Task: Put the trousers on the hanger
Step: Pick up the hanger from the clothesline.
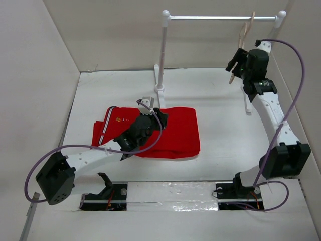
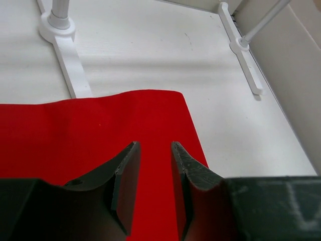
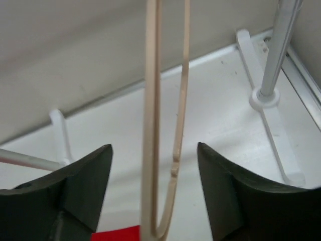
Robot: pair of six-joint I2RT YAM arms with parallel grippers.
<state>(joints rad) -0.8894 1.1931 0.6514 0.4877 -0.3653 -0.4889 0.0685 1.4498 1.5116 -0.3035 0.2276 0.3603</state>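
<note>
The red trousers [image 1: 175,133] lie folded flat on the white table, left of centre. My left gripper [image 1: 156,116] hovers well above their middle. In the left wrist view its fingers [image 2: 154,144] stand a little apart, with only flat red cloth [image 2: 90,130] showing between them. The pale wooden hanger [image 1: 244,37] hangs from the silver bar at the back right. My right gripper [image 1: 235,65] is raised up to it and wide open. In the right wrist view the hanger's thin frame [image 3: 150,125] hangs between the spread fingers [image 3: 154,145] and touches neither.
The rack has white posts [image 1: 163,50] and a silver bar [image 1: 220,17] across the back. Its feet [image 2: 70,55] rest on the table just behind the trousers. The other post [image 3: 273,65] is close on the right gripper's right. Walls close in on three sides.
</note>
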